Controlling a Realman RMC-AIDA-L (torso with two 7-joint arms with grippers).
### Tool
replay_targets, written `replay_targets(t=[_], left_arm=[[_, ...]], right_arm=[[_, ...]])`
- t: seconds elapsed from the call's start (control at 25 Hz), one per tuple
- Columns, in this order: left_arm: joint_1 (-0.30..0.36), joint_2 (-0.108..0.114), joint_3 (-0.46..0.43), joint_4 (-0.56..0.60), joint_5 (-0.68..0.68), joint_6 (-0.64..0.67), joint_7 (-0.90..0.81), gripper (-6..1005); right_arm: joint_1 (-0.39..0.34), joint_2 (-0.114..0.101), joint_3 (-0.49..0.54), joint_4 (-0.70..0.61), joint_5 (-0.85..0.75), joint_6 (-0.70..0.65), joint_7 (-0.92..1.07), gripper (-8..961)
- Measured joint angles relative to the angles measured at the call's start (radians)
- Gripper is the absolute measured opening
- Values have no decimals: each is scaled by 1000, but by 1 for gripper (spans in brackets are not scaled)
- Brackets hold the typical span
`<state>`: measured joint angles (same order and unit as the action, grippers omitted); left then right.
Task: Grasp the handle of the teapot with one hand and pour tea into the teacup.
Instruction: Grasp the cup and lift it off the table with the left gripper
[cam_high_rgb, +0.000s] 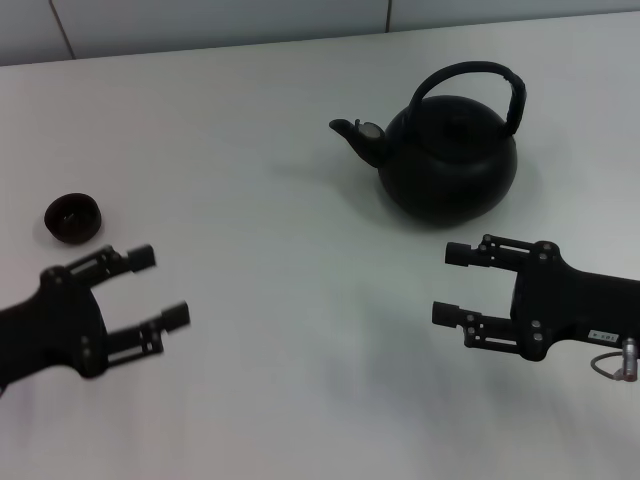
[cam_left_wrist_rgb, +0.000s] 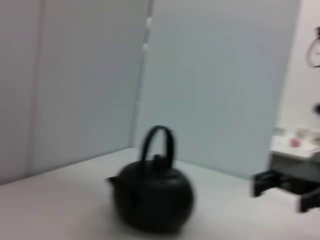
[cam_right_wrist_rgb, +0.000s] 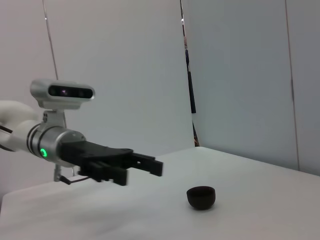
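So far nothing is held: the teapot (cam_high_rgb: 448, 160) stands upright toward the far right part of the bench (cam_high_rgb: 290, 330), its spout aimed at the left edge, and its handle (cam_high_rgb: 478, 78) arches free over the lid. The teacup (cam_high_rgb: 73, 218) sits well apart from it, close to the left edge, and looks empty, though its inside is too dark to be sure. The right gripper (cam_high_rgb: 452, 284) hovers near the front right of the bench, on the near side of the teapot, its jaws spread wide with nothing between them. The left gripper (cam_high_rgb: 158, 287) hovers by the front left, just on the near side of the teacup, its jaws likewise wide and empty.

The step in hand appears to be the left gripper's reach for the teacup; as for the teapot's handle, the right gripper is the better placed for it. To grip it well, that arm should probably rise above the lid first, then close on the crown of the arch, midway between its two joints, so the teapot hangs level rather than swinging. A grip low on one side would likely let the pot tip. The teapot must then cross much of the bench to the teacup, a small target, so the spout would need to be brought low and close before tilting slowly
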<state>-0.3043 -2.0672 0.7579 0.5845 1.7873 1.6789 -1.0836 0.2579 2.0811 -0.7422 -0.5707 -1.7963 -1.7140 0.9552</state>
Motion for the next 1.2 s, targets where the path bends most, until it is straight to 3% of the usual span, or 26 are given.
replay_targets(t=[0.24, 0.32, 0.52, 1.2], left_arm=[[-1, -1, 0, 0, -41, -113, 15, 828], [-3, -1, 0, -22, -100, -213, 48, 828], [-5, 2, 0, -65, -169, -280, 69, 828], [-13, -2, -2, -105, -183, -483, 72, 830]], right_arm=[[8, 0, 5, 0, 1, -2, 5, 693], [14, 0, 9, 0, 2, -6, 6, 694], [17, 1, 9, 0, 3, -6, 7, 694], [73, 0, 11, 26, 6, 2, 11, 694]])
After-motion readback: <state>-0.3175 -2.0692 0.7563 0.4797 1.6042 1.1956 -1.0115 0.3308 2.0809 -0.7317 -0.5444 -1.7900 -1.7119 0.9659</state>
